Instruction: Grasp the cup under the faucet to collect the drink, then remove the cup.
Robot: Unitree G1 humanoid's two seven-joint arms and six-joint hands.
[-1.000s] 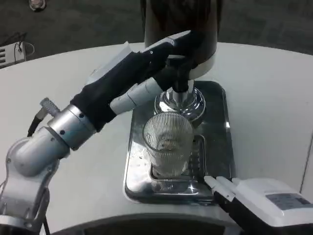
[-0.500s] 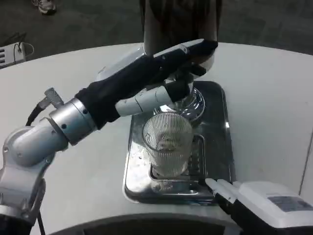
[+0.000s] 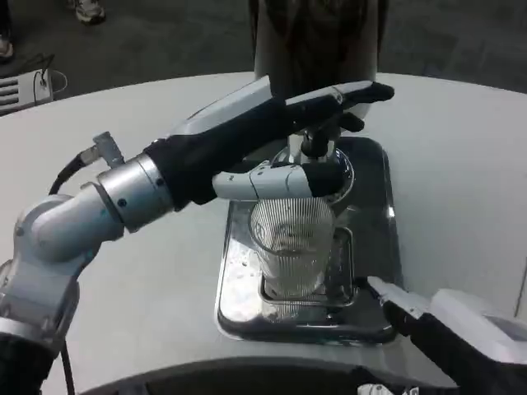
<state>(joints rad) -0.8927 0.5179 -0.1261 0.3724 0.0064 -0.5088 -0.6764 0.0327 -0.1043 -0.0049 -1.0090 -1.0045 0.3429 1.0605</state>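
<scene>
Movement of the left hand (image 3: pixel 317 136) is what has been seen over the last second: it was set higher, about the faucet (image 3: pixel 317 148) just above the cup (image 3: pixel 290 247), and it has been lowered and stretched across, so that its upper fingers are now laid out flat over the faucet and a lower finger is held level just above the cup's rim. Nothing is gripped by it; its fingers are apart and the cup is not enclosed. The whole picture has also been shifted a little, so part of this is judged to be the camera's own motion.

The cup, ribbed and clear, is found upright on the grate of the shiny tray (image 3: pixel 375 239), directly below the faucet and in front of the dark dispenser (image 3: pixel 317 37). Whether any drink has been collected cannot be told. The grasp is judged not yet made, so the filling and the removal are both left to be done.

The right hand (image 3: pixel 445 325) is seen near the cup's front right, at the tray's front edge, with its fingertips pointed toward the cup and nothing held.

The tray is carried by a white counter (image 3: pixel 123 123). Behind the cup, beyond the counter's far edge, a dark floor (image 3: pixel 165 41) is seen.
</scene>
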